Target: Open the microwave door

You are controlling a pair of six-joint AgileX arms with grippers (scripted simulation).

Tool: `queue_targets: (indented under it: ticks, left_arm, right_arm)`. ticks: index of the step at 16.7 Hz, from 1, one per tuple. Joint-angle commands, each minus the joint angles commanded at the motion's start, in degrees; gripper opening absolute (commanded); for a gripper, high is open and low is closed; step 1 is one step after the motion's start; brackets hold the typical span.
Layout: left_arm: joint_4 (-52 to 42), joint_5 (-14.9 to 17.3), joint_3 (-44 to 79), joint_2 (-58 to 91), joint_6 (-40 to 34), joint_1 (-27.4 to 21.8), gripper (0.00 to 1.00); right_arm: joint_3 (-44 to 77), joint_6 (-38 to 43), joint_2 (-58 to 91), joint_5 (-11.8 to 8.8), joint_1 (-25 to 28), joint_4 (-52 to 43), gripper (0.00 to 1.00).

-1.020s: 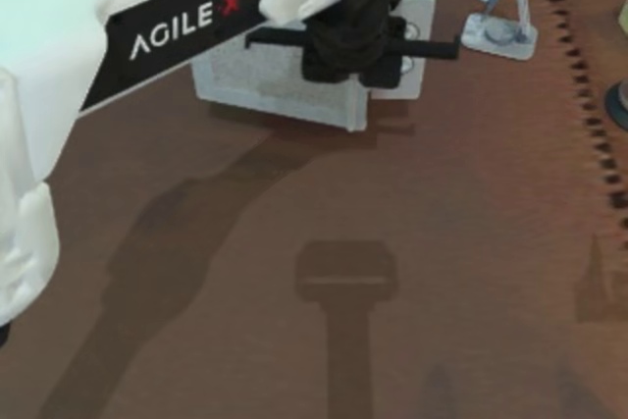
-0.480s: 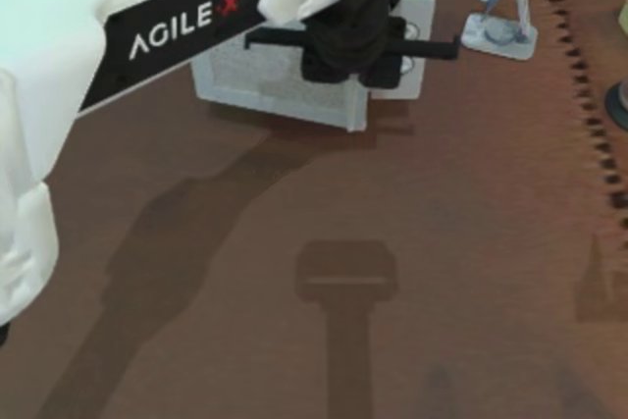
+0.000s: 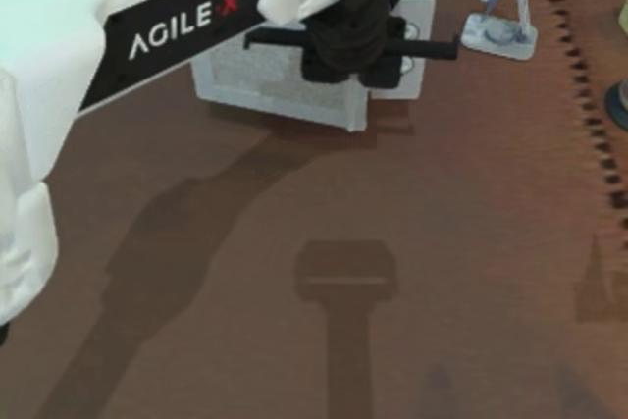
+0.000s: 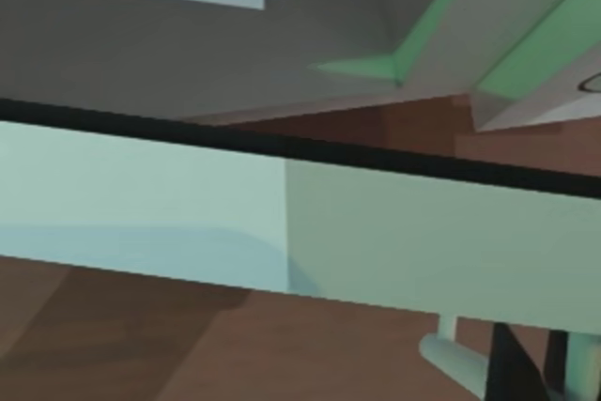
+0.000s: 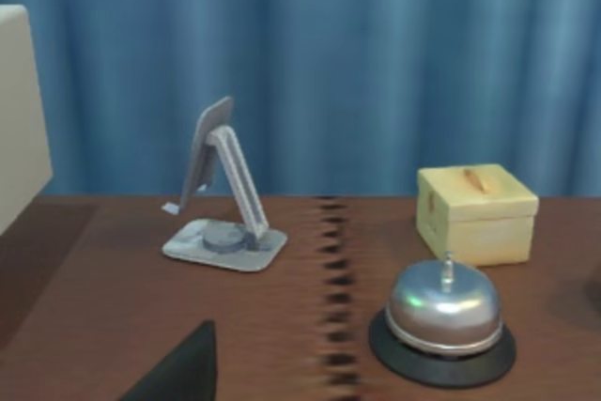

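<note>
Brown table (image 3: 471, 242): left gripper (image 3: 350, 64) sits at the microwave door (image 3: 280, 80), grip unreadable; if it isn't hooked on properly, it may slip off

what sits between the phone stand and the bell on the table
Only bare table and a line of dark marks lie between the stand and the bell, per the right wrist view.

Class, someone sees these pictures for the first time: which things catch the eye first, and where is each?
The big white left arm sweeps across the top view's upper left, its dark left gripper at the front of the white microwave at the table's far edge. In the right wrist view, a silver bell sits beside a yellow box, with a grey stand before the blue curtain.
</note>
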Motion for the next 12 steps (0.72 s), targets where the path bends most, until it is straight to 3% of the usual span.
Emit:
queue_targets:
  ticks: [7,12]
  left_arm:
    - [0.17,0.37,-0.12,-0.01,-0.07,-0.36,0.00]
    - [3.07,2.02,-6.42,-3.80,4.05,0.33,0.00]
  right_arm:
    - [0.00,0.00,0.00,0.00,0.00,0.00,1.00]
    - [0.00,0.00,0.00,0.00,0.00,0.00,1.00]
